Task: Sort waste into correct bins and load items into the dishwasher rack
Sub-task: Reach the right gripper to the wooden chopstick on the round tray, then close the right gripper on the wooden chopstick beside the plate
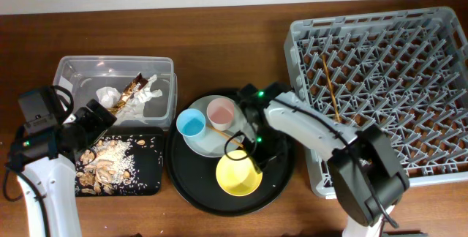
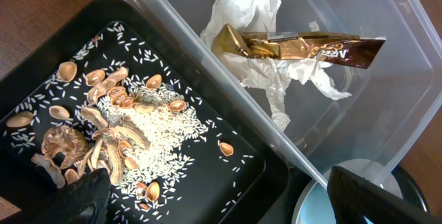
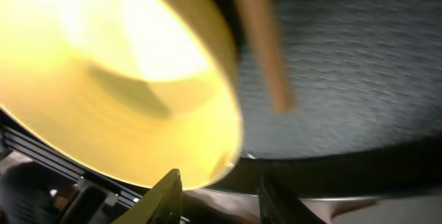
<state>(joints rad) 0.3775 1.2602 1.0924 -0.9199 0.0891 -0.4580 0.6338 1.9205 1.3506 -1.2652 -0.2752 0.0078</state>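
Yellow bowl (image 3: 117, 79) fills our right wrist view, sitting on the round black tray (image 1: 194, 182); right gripper (image 3: 221, 196) jaws apart, seemingly straddling the rim, nothing clamped; next: close, lift to dishwasher rack (image 1: 380, 69); left gripper (image 2: 217, 186) wide, empty.

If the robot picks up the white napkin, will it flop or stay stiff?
Probably floppy: the napkin is thin, crumpled paper. It likely weighs almost nothing. The wrapper lies across it, so that might lift or slide off too.
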